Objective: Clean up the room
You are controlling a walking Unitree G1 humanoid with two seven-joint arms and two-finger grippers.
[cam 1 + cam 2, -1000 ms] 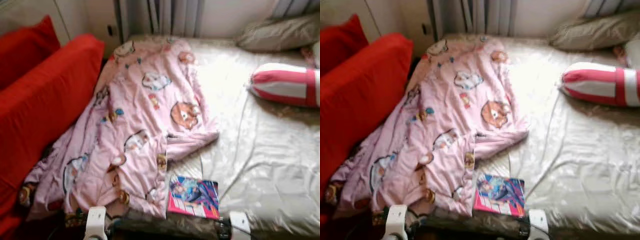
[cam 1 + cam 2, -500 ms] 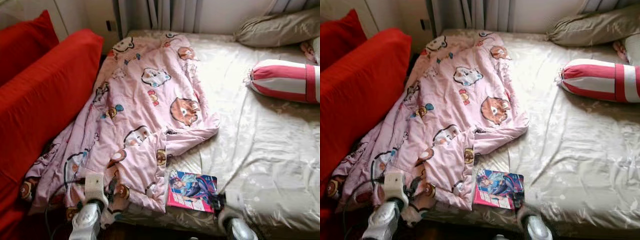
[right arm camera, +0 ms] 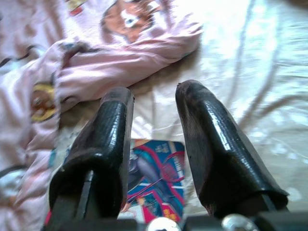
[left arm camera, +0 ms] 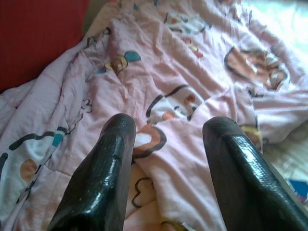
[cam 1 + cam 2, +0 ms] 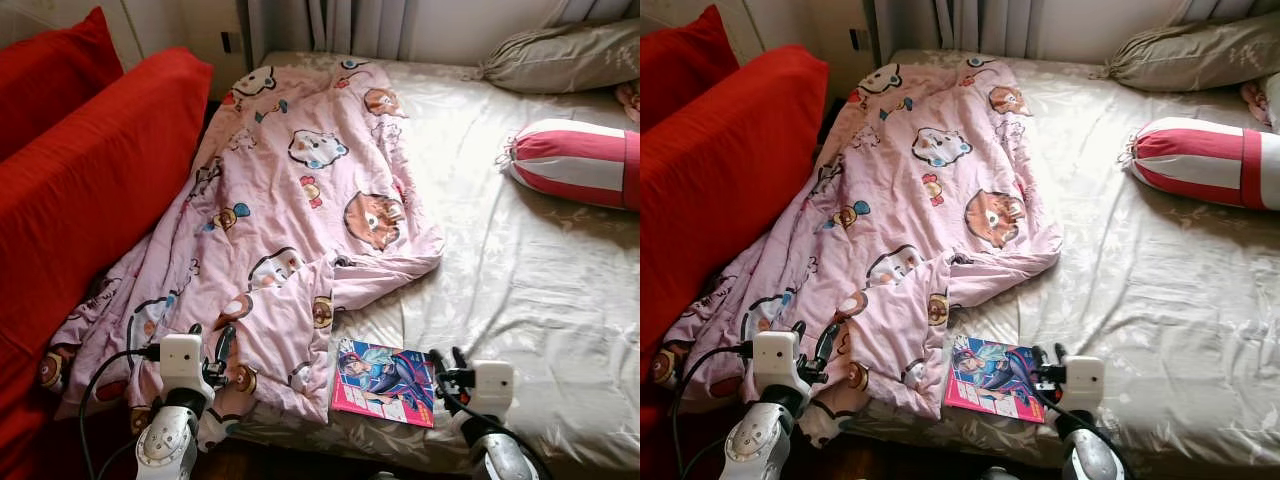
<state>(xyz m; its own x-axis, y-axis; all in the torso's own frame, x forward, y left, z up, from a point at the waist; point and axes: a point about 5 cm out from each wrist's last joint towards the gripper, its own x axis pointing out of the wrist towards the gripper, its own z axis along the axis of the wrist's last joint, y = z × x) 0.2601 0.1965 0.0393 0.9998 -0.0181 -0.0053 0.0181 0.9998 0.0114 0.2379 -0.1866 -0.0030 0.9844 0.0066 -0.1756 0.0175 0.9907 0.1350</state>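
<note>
A magazine is shown flat at the bed's near edge, touching the blanket. The right gripper, fingers spread, is held just beside its right side, nearer than the left gripper, likewise spread, over the blanket.

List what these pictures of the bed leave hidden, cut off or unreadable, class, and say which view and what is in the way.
- Sheet under the pink blanket: hidden by the blanket, eye views.
- Book title: too small to read; in the right wrist view, fingers cover it.
- Striped bolster: cut off by the picture's edge.
</note>
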